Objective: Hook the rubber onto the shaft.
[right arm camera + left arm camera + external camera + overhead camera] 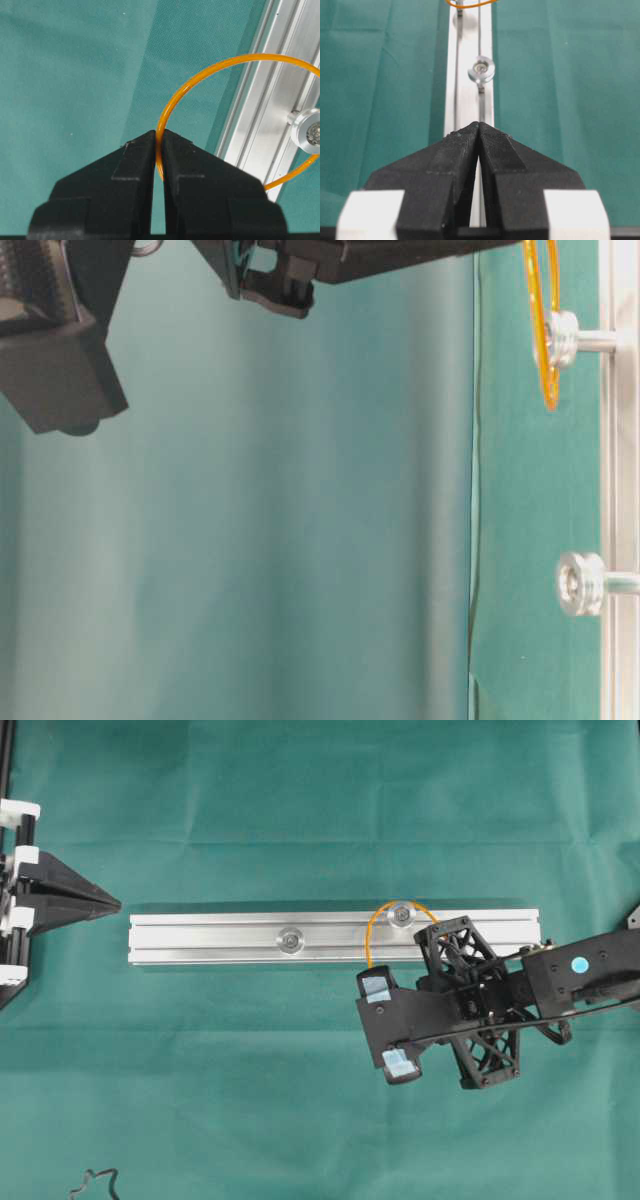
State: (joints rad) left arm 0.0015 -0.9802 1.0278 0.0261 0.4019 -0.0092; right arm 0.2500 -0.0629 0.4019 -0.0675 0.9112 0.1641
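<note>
The rubber [380, 917], a thin orange loop, arcs over the right shaft [403, 914] on the aluminium rail [200, 938]. My right gripper [160, 136] is shut on the rubber [200, 75] at its near side, with the shaft [309, 131] inside the loop's outline. Overhead, the right gripper [370, 975] sits at the rail's front edge, its tips hidden under the camera mount. In the table-level view the rubber [545, 330] stands level with the head of the shaft [570, 338], not down on its stem. My left gripper [108, 903] is shut and empty, left of the rail.
A second shaft [291, 939] stands mid-rail, seen ahead of the left gripper [479, 126] as a silver shaft [481, 70]. A dark squiggly cord [95, 1182] lies at the front left of the green cloth. The right arm's body [350, 255] hangs high over the cloth.
</note>
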